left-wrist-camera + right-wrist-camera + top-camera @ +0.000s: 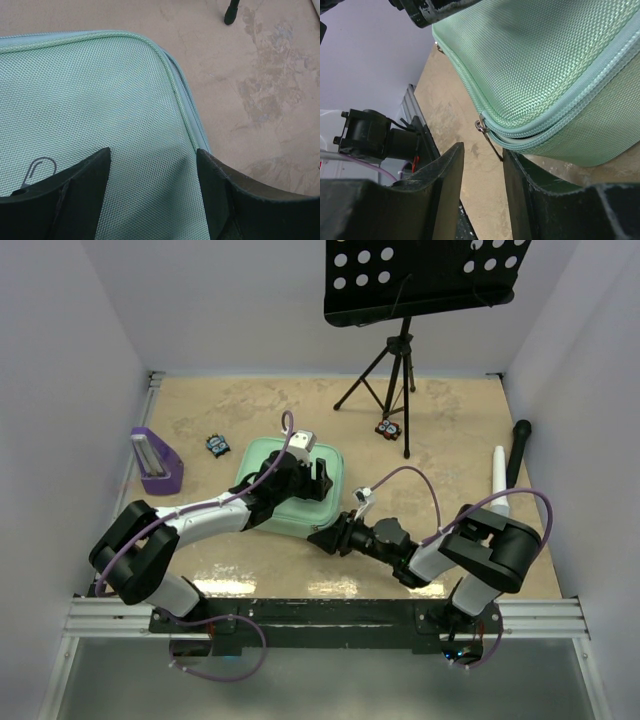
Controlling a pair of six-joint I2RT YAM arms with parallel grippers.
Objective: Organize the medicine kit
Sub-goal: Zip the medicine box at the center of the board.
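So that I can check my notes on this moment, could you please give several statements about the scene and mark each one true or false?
1. The medicine kit lies with its lid down. True.
2. The left fingers are clamped on the zipper pull. False: they stand apart over the top of the lid, with nothing between them.
3. The zipper pull hangs in the gap between the right fingers. True.
4. The purple stand sits on top of the kit. False: it stands on the table, left of the kit, near the left wall.
5. A black tripod stands on the table beyond the kit. True.
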